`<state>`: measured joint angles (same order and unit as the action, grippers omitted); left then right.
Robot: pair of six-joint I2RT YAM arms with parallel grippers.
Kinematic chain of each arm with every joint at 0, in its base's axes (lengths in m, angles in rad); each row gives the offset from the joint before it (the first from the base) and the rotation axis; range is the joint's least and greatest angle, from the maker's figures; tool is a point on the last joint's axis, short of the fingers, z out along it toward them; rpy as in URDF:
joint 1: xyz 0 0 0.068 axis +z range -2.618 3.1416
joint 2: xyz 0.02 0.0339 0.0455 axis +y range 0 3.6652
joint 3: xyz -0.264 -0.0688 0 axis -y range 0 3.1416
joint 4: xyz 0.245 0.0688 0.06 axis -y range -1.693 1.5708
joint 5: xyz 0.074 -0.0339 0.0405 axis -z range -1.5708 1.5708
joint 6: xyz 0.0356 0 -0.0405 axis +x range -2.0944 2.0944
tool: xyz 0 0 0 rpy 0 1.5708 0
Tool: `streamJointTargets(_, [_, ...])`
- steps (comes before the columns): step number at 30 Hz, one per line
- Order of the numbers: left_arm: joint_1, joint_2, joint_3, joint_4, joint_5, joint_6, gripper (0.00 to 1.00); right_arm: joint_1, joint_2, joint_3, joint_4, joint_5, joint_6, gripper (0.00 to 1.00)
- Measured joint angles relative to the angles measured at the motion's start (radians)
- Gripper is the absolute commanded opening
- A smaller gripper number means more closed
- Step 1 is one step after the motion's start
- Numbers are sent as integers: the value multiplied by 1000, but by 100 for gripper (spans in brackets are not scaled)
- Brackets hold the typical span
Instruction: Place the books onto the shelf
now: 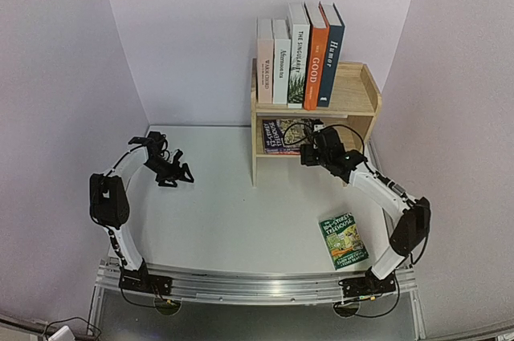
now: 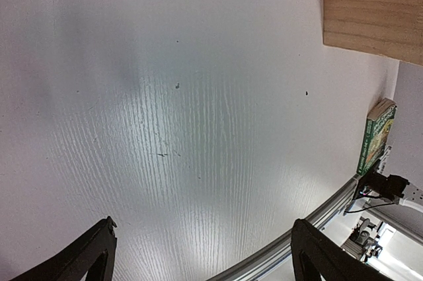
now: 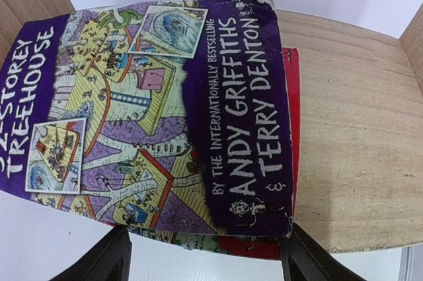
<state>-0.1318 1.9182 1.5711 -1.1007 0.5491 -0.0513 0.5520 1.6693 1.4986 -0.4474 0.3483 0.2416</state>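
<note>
Several books stand upright on top of the wooden shelf (image 1: 357, 88), among them the orange "GOOD" (image 1: 316, 56) and the dark blue "Humor" (image 1: 329, 52). On the lower tier (image 3: 357, 129) a purple Treehouse book (image 3: 165, 109) lies flat on a red book (image 3: 294, 96). My right gripper (image 3: 205, 264) is open at the front of that tier (image 1: 312, 147), its fingertips just short of the purple book's near edge and holding nothing. A green Treehouse book (image 1: 343, 240) lies on the table beside the right arm. My left gripper (image 1: 173, 174) hangs open and empty over the table, left of the shelf.
The shelf's side panel (image 2: 370, 10) shows at the upper right of the left wrist view, with the green book (image 2: 377, 135) seen edge-on near the aluminium rail (image 2: 310, 225). White walls enclose the white table (image 1: 233, 221) on three sides.
</note>
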Motion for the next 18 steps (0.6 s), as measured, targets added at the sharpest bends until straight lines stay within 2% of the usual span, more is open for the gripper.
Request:
streamJointTargets(13, [2, 0, 0, 0, 0, 0, 91, 32, -103, -86, 24, 34, -6, 79])
streamJointTargets(15, [2, 0, 0, 0, 1, 0, 91, 32, -105, -86, 31, 36, 2, 77])
streamJointTargets(18, [2, 0, 0, 0, 0, 0, 91, 32, -111, -86, 41, 52, 38, 68])
